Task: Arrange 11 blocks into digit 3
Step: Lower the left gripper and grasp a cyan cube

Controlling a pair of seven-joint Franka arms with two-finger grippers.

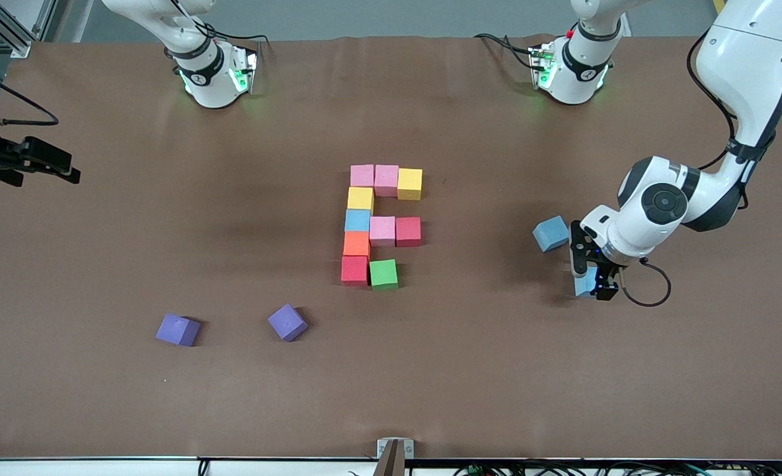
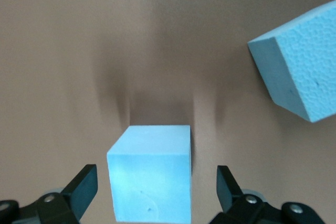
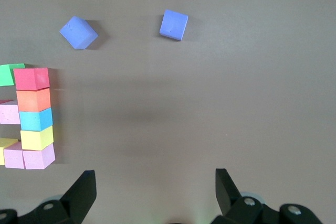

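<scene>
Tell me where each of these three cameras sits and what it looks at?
Front view: high across the table, facing both arms' bases, the digit 3 mid-table.
Left wrist view: on the left arm, looking down past the open left gripper straddling a light blue block.
Right wrist view: on the waiting right arm, open right gripper over bare table.
Shared: front and right wrist both show the purple cubes.

Matte grainy foam blocks (image 2: 152,174); smooth matte table (image 1: 166,396).

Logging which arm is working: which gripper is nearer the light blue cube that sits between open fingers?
Left. The left gripper straddles the light blue cube, fingers open on either side. The right gripper waits at the right arm's end of the table.
</scene>
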